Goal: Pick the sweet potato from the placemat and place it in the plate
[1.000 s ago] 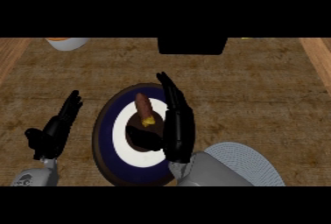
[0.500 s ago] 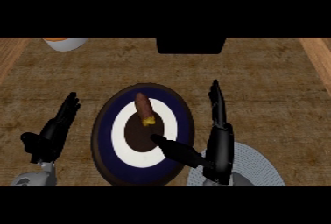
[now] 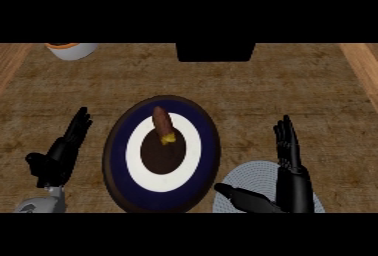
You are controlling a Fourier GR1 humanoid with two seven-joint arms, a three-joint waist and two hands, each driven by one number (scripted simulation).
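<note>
- The plate (image 3: 118,165) sat at the middle of the counter (image 3: 295,90).
- The sweet potato (image 3: 162,123) lay in the plate, toward its far side, its near end reaching the plate's centre.
- The placemat (image 3: 255,180) lay just right of the plate, at the near edge, partly under the right hand (image 3: 291,172).
- The left hand (image 3: 60,155) stood left of the plate, apart from it, fingers straight.
- The right hand stood right of the plate, fingers straight, thumb pointing toward the plate.
- A bowl (image 3: 71,50) sat at the far left edge.
- A box (image 3: 215,52) sat at the far edge, behind the plate.
</note>
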